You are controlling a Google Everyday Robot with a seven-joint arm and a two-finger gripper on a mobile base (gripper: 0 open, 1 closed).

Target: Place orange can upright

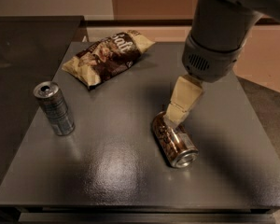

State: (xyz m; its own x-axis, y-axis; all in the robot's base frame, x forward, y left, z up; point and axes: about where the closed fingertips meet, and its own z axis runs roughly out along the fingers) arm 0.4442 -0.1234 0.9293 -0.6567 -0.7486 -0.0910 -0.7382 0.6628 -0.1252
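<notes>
Gripper (pixel 172 120) is center-right of frame, at the upper-left end of the orange can (pixel 174 141). Touching or over it, can't tell. You also can't tell how wide it's open or whether it has hold of anything. Can lies on its side on the counter (pixel 107 176), long axis upper left to lower right, so it extends down-right from the gripper. One arm only. Count: 1 orange can, 1 slim silver-blue can (pixel 53 108) upright at left, 1 snack bag (pixel 107 55) upper left.
</notes>
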